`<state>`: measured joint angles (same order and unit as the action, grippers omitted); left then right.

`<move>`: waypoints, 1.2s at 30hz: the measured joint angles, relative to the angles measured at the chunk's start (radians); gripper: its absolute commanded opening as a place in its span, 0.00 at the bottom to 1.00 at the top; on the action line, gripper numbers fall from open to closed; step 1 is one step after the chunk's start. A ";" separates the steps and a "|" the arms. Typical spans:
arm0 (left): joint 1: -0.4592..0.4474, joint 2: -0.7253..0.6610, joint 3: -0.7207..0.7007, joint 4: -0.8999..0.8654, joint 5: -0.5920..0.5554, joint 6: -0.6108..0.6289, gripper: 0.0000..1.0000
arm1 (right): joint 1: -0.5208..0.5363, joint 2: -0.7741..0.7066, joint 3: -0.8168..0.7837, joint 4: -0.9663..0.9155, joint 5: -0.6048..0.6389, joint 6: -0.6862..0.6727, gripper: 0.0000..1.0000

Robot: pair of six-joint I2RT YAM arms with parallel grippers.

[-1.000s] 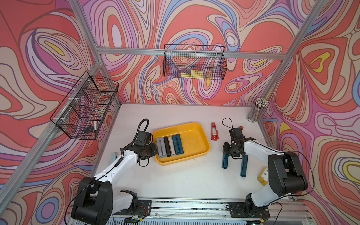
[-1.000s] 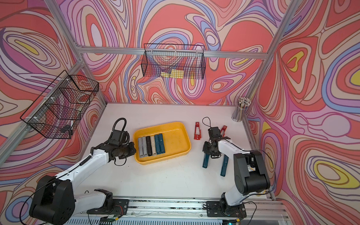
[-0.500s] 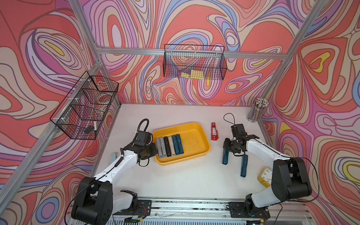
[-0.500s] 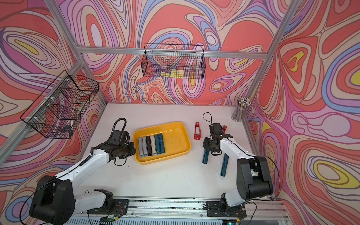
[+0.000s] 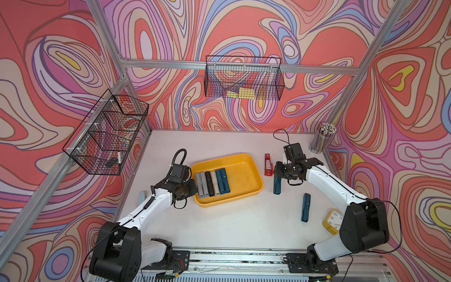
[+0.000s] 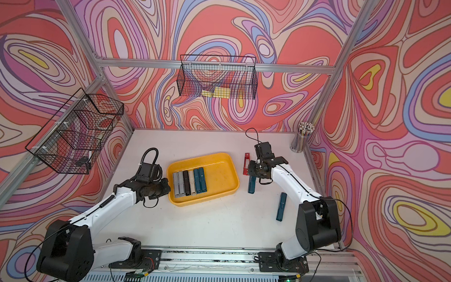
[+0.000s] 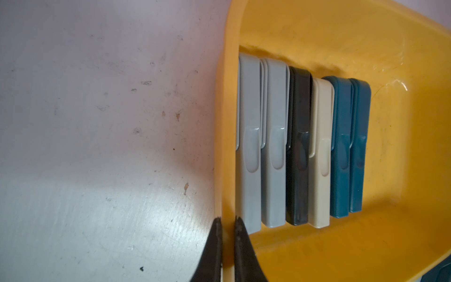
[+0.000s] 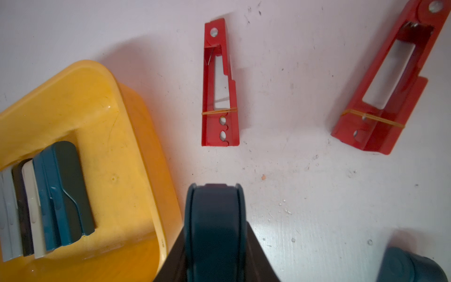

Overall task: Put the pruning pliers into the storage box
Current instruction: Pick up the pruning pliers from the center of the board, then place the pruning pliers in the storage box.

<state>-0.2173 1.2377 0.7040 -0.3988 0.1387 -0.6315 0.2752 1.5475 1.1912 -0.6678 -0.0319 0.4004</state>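
Note:
The yellow storage box (image 5: 245, 177) (image 6: 222, 176) sits mid-table and holds several pruning pliers (image 5: 212, 183) (image 6: 189, 183) (image 7: 300, 146) side by side: grey, black, beige and teal. My left gripper (image 5: 193, 191) (image 7: 228, 221) is shut on the box's left rim, one finger inside and one outside. Just right of the box, my right gripper (image 5: 278, 174) (image 8: 214, 234) is shut on a teal plier (image 5: 277, 186) (image 8: 214, 214). Another teal plier (image 5: 305, 207) (image 6: 281, 207) lies on the table. Two red pliers (image 8: 219, 97) (image 8: 385, 85) lie beyond the right gripper.
A small yellow clock (image 5: 332, 220) stands by the right arm's base. A cup of white-tipped sticks (image 5: 322, 140) is in the back right corner. Black wire baskets hang on the back wall (image 5: 243, 80) and the left wall (image 5: 106, 137).
My right gripper has carried the teal plier a little left and back, toward the box. The left gripper has stayed on the box's rim.

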 measured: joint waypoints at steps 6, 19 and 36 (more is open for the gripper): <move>0.000 0.000 -0.001 0.001 0.000 0.000 0.00 | 0.047 0.068 0.100 -0.019 0.009 -0.007 0.00; 0.000 -0.012 -0.012 0.008 0.000 0.000 0.00 | 0.169 0.256 0.322 -0.043 0.008 -0.011 0.00; 0.000 -0.019 -0.024 0.023 0.003 -0.001 0.00 | 0.257 0.486 0.523 -0.035 -0.014 -0.017 0.00</move>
<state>-0.2173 1.2182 0.6804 -0.3763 0.1417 -0.6323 0.5320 2.0338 1.7142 -0.7025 -0.0463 0.3832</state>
